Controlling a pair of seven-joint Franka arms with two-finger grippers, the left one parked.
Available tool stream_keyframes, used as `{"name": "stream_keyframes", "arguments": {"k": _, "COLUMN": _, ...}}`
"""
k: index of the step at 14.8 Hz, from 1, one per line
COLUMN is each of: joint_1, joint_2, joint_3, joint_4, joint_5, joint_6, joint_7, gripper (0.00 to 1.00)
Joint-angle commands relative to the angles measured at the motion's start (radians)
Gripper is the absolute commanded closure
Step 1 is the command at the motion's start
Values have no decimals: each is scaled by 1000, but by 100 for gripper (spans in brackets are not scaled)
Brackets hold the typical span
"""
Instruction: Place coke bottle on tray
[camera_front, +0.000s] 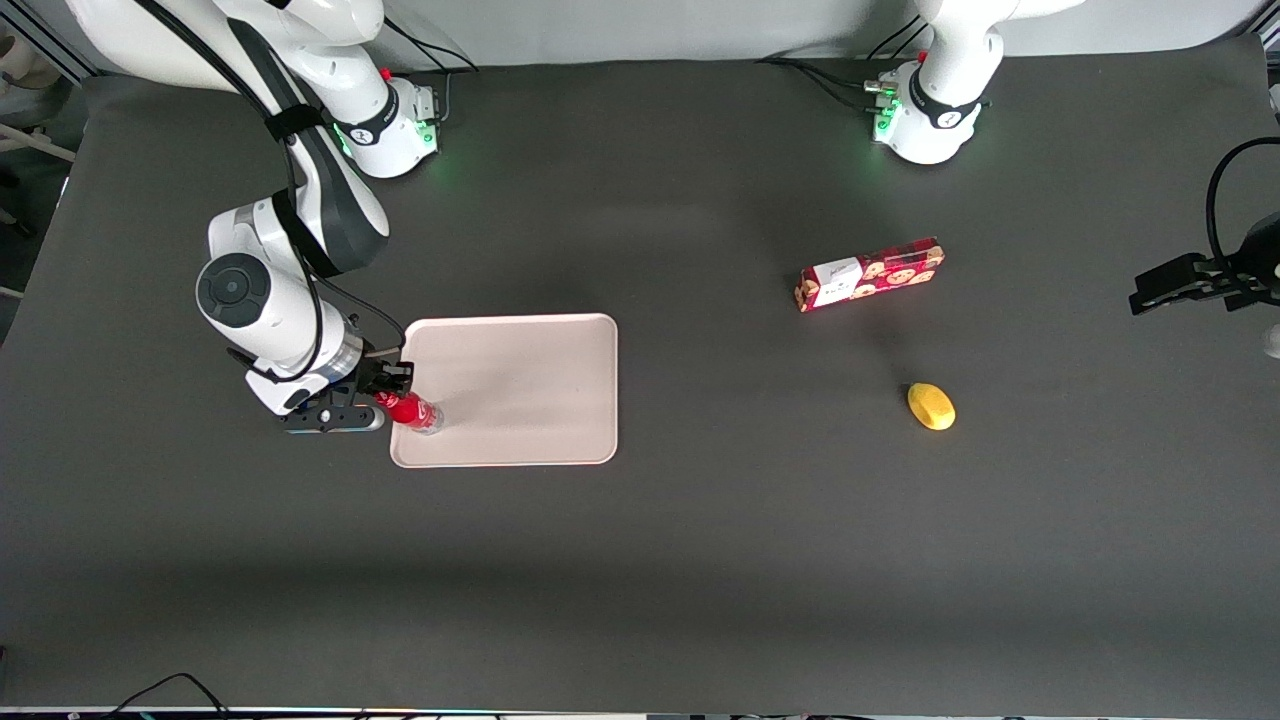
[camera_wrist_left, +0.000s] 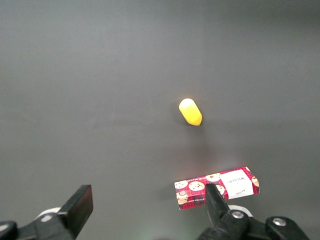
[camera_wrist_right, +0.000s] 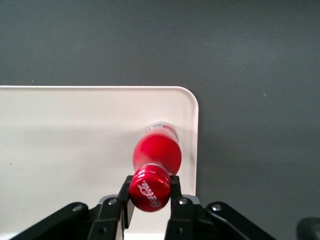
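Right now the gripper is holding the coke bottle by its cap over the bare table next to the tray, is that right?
Not quite. The gripper does hold the coke bottle by its cap, but the right wrist view shows the bottle over the tray, near its corner, not over bare table.

Tray (camera_front: 520, 390) flat on dark table (camera_front: 700, 560), toward working arm's end. Bottle (camera_front: 412, 410) stands on tray at its edge near the corner closest to camera, leaning slightly, silvery base on tray surface. Gripper (camera_front: 392, 392) at tray's edge, fingers clamped on bottle's cap end. Cookie box (camera_front: 870, 274) lies toward parked arm's end, farther from camera than tray. Yellow lemon-like object (camera_front: 931, 406) nearer camera than box, well apart from it.
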Motion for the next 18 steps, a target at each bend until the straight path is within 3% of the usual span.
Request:
{"name": "stream_keyframes", "arguments": {"k": 1, "joint_1": 2, "joint_2": 3, "joint_3": -4, "joint_4": 3, "joint_5": -18, "joint_6": 12, "joint_7": 5, "gripper": 1}}
{"name": "stream_keyframes", "arguments": {"k": 7, "joint_1": -1, "joint_2": -21, "joint_3": -4, "joint_4": 99, "joint_5": -16, "joint_6": -58, "joint_7": 10, "gripper": 0}}
{"name": "stream_keyframes", "arguments": {"k": 12, "joint_1": -1, "joint_2": -119, "joint_3": -7, "joint_4": 332, "joint_5": -3, "joint_6": -411, "joint_7": -4, "gripper": 0}}
{"name": "stream_keyframes", "arguments": {"k": 14, "joint_1": 7, "joint_2": -214, "joint_3": -63, "joint_4": 329, "joint_5": 8, "joint_6": -469, "joint_7": -10, "gripper": 0}}
{"name": "stream_keyframes", "arguments": {"k": 18, "joint_1": 36, "joint_2": -343, "joint_3": -229, "joint_4": 241, "joint_5": 149, "joint_6": -517, "joint_7": -150, "gripper": 0}}
